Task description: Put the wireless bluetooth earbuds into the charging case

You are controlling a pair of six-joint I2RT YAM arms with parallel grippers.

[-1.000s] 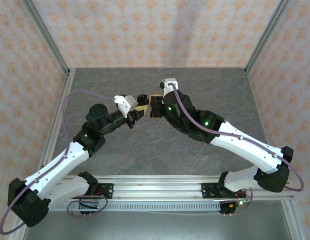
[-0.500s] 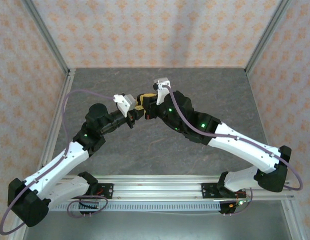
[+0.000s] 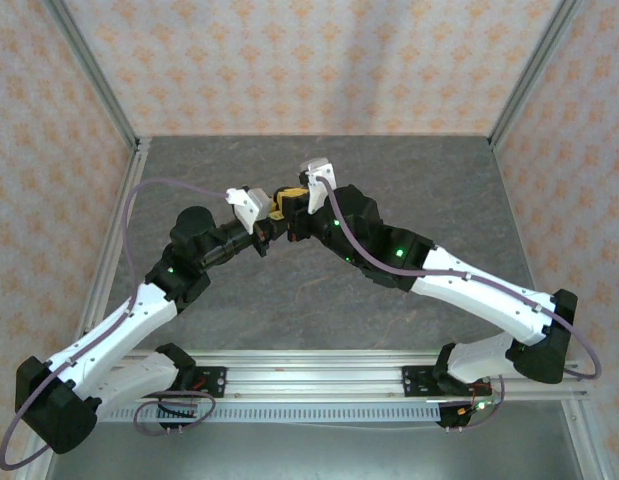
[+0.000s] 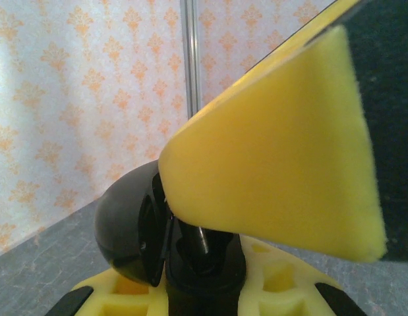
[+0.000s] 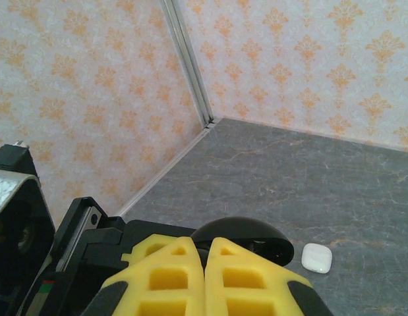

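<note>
- The right gripper [image 5: 205, 247] is closed all the way, its two yellow fingers pressed flat together. Nothing shows in the seam. Whether something as small as an earbud is pinched there cannot be told.
- The left gripper [image 4: 197, 283] has its fingers a little apart with a glossy black rounded thing [image 4: 124, 224] lodged between them, apparently clamped. That thing is the charging case.
- Both hang raised over the surface [image 5: 362, 191], nearly tip to tip. The black rounded thing sits just ahead of the right gripper's fingertips, and one of that gripper's yellow pads crowds close above the left gripper's fingers. This looks like one arm presenting something for the other to work on in mid-air.
- The charging case [image 5: 317, 258] is held in the left gripper and looks open. It is right at the right gripper's fingertips.
- With the case held and apparently open, I judge insertion under way. The case is already steadied and opened.
</note>
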